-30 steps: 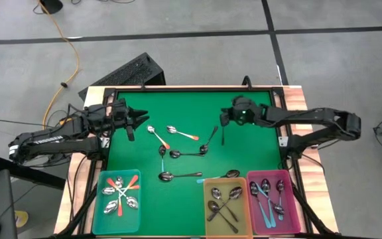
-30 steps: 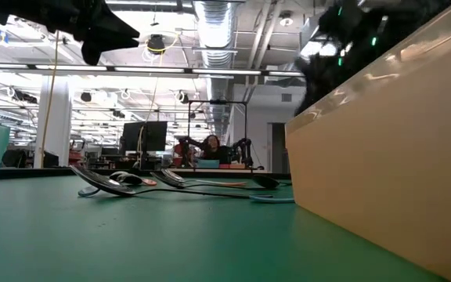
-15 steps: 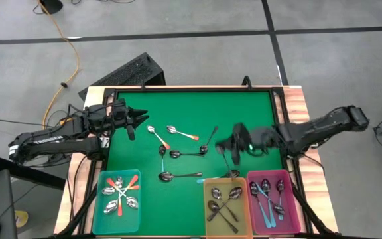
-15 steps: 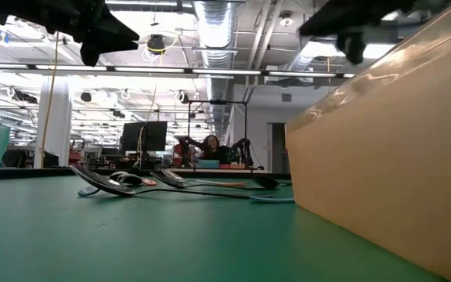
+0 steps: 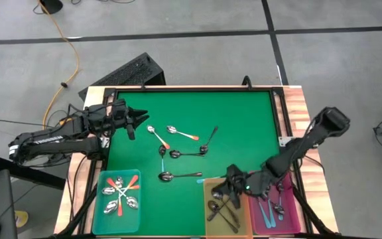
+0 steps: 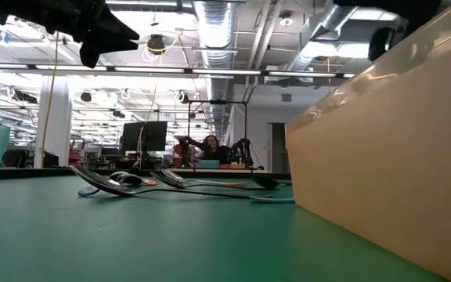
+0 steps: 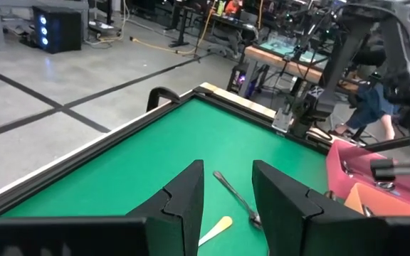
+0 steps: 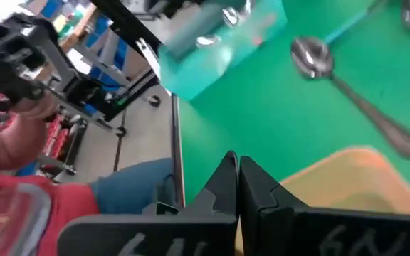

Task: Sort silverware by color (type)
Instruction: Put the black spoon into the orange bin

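I have the left gripper [image 5: 140, 119] above the left edge of the green table [image 5: 244, 113], near the far-left corner. Its two fingers [image 7: 187, 195] stand apart with an empty gap between them; it grips nothing.

In front of it, at the near-left corner, sits the teal bin [image 5: 118, 193]. I see several spoons with orange-red handles [image 5: 119, 186] inside it.

On the bare mat in the middle some spoons [image 5: 178, 154] lie loose. One with an orange-red handle [image 5: 156, 136] is nearest to the left gripper, another one [image 5: 181, 133] is just beside it. A dark spoon [image 5: 209, 141] lies tilted, and one more dark spoon [image 5: 179, 176] lies near the yellow bin. Under them I can see light blue handles, but which bowls they belong to I cannot tell.

The yellow bin [image 5: 207, 212] stands at the near edge and holds dark spoons [image 5: 219, 211]. My right gripper [image 5: 223, 188] hangs over the far end of this bin. Its fingers [image 8: 228, 181] are pressed together, and I see no spoon between them.

To the right, touching the yellow bin, is the pink bin [image 5: 285, 222]. Spoons with light blue handles [image 5: 265, 207] lie in it, partly hidden by the right arm.
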Robot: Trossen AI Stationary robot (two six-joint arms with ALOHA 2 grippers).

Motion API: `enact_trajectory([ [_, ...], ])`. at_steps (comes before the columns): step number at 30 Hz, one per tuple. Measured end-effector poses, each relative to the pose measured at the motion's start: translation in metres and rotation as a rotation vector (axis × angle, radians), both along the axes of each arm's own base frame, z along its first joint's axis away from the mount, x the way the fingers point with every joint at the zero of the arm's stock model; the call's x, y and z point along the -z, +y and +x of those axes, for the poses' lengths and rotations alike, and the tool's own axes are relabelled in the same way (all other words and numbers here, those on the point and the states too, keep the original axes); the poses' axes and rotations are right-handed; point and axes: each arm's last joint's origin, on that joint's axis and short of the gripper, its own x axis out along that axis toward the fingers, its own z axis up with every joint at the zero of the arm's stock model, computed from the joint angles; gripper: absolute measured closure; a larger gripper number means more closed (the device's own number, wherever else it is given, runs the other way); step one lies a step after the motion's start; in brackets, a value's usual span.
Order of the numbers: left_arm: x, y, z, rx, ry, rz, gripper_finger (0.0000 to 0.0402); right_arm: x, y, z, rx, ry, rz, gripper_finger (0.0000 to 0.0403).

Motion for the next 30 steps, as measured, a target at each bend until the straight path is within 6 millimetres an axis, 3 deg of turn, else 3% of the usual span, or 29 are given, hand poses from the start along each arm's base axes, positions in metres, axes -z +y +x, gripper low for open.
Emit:
enact_trajectory([
  [5,0.0,0.0,0.0,-0.001,0.0,-0.007,0.0296,0.032,0.009,0.009,0.026,0.091,0.02,0.0396],
  [11,0.001,0.0,0.0,-0.001,0.005,-0.008,0.0296,0.057,0.011,0.011,0.051,0.202,0.026,0.0395],
  [17,0.001,0.0,0.0,0.0,0.011,-0.006,0.0296,0.058,0.011,0.01,-0.009,0.233,0.019,0.0388],
  [30,0.002,0.0,0.0,-0.001,0.017,-0.009,0.0296,0.058,0.007,0.011,-0.016,0.258,0.004,0.033],
])
